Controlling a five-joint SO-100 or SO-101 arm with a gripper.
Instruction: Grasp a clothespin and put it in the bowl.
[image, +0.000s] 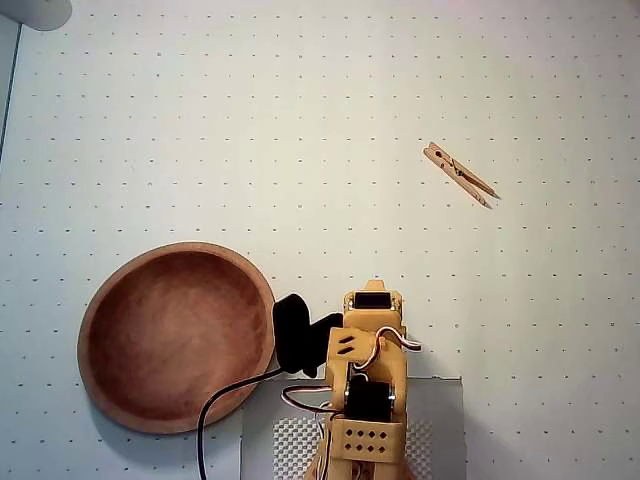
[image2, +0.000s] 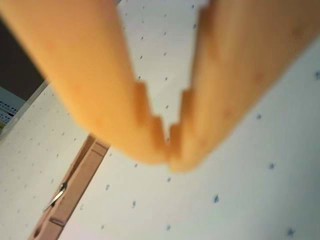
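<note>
The clothespin lies flat on the white dotted table at the upper right of the overhead view, alone and well away from everything. At the lower left sits the reddish-brown wooden bowl, with nothing in it. My orange arm is folded up at the bottom centre, just right of the bowl, and its fingertips are hidden from above. In the wrist view my gripper is shut, tips touching, with nothing between them. There the clothespin shows at the lower left, off to the side of the fingers.
A grey base plate lies under the arm at the bottom edge. A black camera body and cable sit between the arm and the bowl. A pale round object is at the top left corner. The table's edge runs at the left.
</note>
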